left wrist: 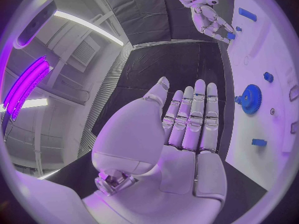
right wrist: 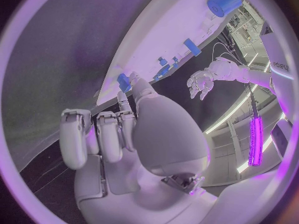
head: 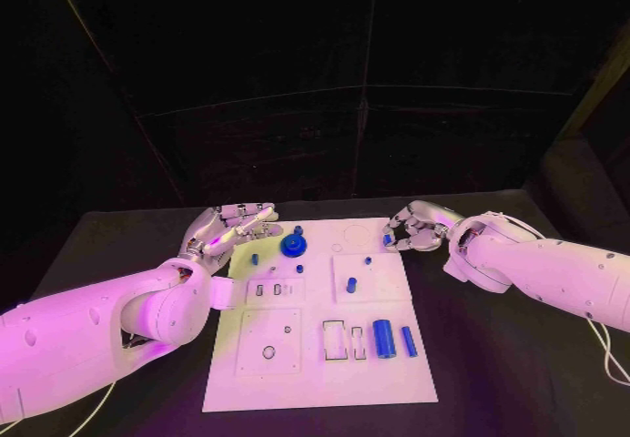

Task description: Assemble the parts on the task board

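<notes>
Right silver hand point(head: 412, 231) pinches small blue peg point(head: 389, 240) at white task board point(head: 315, 382) edge; left silver hand point(head: 234, 225) open, empty, fingers straight, nr blue gear point(head: 294, 245); no legible writing

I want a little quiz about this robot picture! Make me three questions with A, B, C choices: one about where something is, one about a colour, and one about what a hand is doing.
1. Where is the gear?
A. On the white board, near its far end
B. On the black table beside the board
C. In the left hand

2. What colour is the big cylinder lying on the board?
A. Red
B. Blue
C. Yellow

3. What is the left hand doing?
A. Squeezing the gear
B. Holding a long stick
C. Holding nothing, fingers stretched out

Answers:
1. A, the head view shows the gear sitting on the board's far part, between the two hands.
2. B, it is blue like the other small parts.
3. C, the left wrist view shows a flat bare palm with straight fingers.
</notes>
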### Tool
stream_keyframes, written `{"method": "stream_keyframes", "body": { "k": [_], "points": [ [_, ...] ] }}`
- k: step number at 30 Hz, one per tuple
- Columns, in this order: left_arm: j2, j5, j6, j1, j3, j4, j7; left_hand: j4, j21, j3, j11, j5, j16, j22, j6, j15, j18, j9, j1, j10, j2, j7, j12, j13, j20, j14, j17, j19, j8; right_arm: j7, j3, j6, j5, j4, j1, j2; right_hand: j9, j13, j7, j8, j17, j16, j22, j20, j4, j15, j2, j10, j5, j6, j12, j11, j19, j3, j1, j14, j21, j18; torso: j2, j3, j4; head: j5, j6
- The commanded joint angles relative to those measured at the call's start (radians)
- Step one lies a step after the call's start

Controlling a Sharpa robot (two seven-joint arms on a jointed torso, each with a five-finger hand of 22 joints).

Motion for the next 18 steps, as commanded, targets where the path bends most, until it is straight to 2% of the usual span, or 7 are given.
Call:
{"method": "stream_keyframes", "body": {
  "k": [1, 18],
  "points": [
    [0.001, -0.007, 0.008, 0.001, 0.001, 0.001, 0.009, -0.003, -0.005, -0.001, -0.002, -0.004, -0.005, -0.001, 0.008, 0.001, 0.016, 0.000, 0.007, 0.006, 0.002, -0.002, 0.000, -0.001, -0.002, 0.008, 0.001, 0.007, 0.001, -0.005, 0.000, 0.012, -0.001, -0.001, 0.001, 0.002, 0.002, 0.191, 0.002, 0.004, 0.178, -0.002, 0.165, -0.006, -0.008, -0.004, 0.007, 0.046, 0.002, 0.010, 0.002, -0.006, 0.033, 0.002, 0.003, 0.083, 0.002, -0.016, 0.000, 0.0007, -0.0012, -0.001, 0.000],
    [0.000, -0.007, 0.010, 0.001, 0.001, 0.000, 0.006, -0.003, -0.005, -0.001, -0.002, -0.004, -0.005, -0.001, 0.008, 0.001, 0.016, 0.000, 0.007, 0.006, 0.002, -0.002, 0.000, -0.001, -0.002, 0.008, 0.001, 0.007, 0.001, -0.022, 0.000, 0.025, -0.008, -0.014, 0.001, 0.017, 0.002, 0.193, -0.003, 0.012, 0.179, -0.002, 0.167, -0.011, -0.024, -0.009, 0.028, 0.048, -0.032, 0.041, 0.005, -0.011, 0.034, 0.024, 0.003, 0.083, 0.003, -0.016, 0.000, 0.0014, -0.0005, -0.003, -0.002]
  ]
}}
